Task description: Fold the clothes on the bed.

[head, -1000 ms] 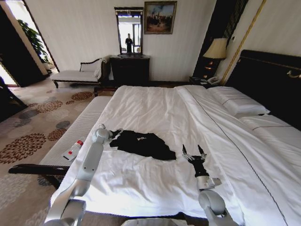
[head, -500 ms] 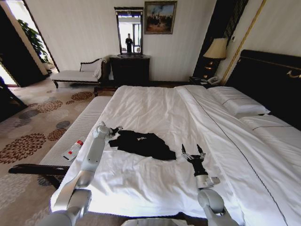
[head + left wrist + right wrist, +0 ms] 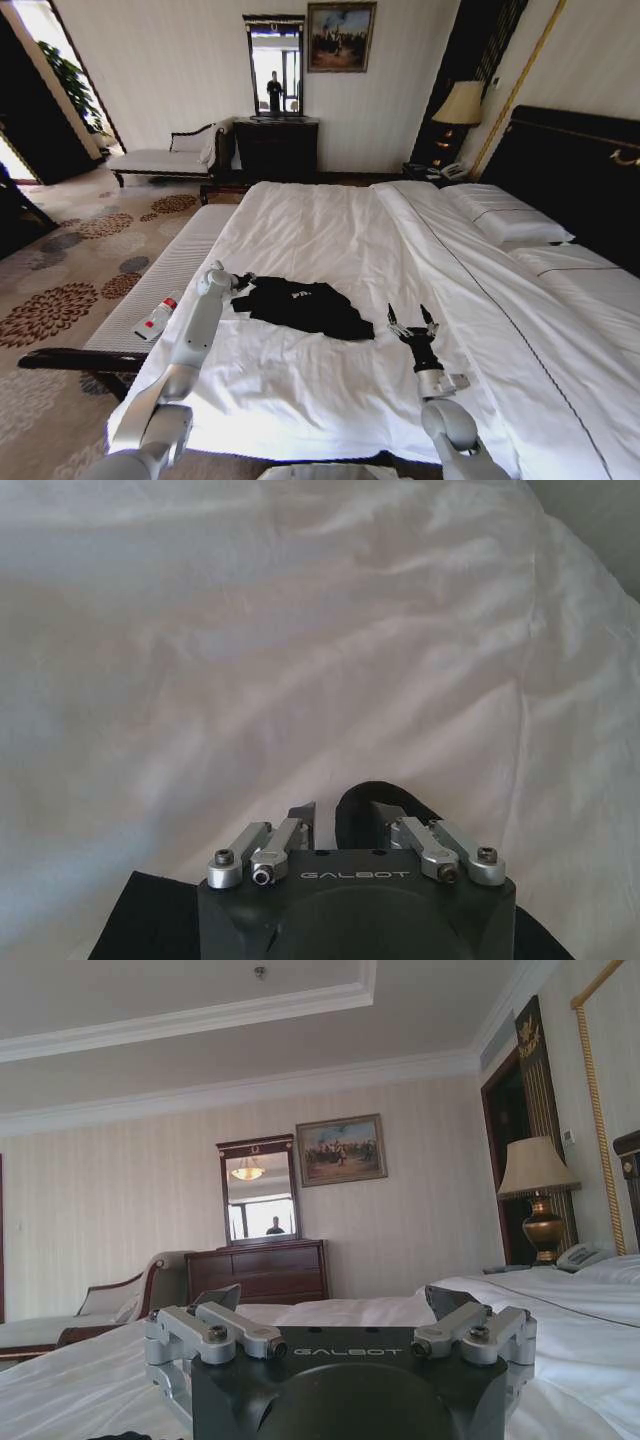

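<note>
the right gripper [image 3: 413,320] is held just above the white sheet near the bed's [image 3: 330,390] foot, jaws spread wide and empty. beyond it, the crumpled black t-shirt [image 3: 305,305] lies mid-bed, and its left edge is between the closing fingers of the left gripper [image 3: 243,281].

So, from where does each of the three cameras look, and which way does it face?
Head view: from the robot's head, down over the large white bed at the black short-sleeved T-shirt; both arms show, left gripper at the shirt's edge, right gripper open.
Left wrist view: down onto sheet and shirt.
Right wrist view: level across the bed to the far wall; own gripper.
Shared: the gold-framed painting.
</note>
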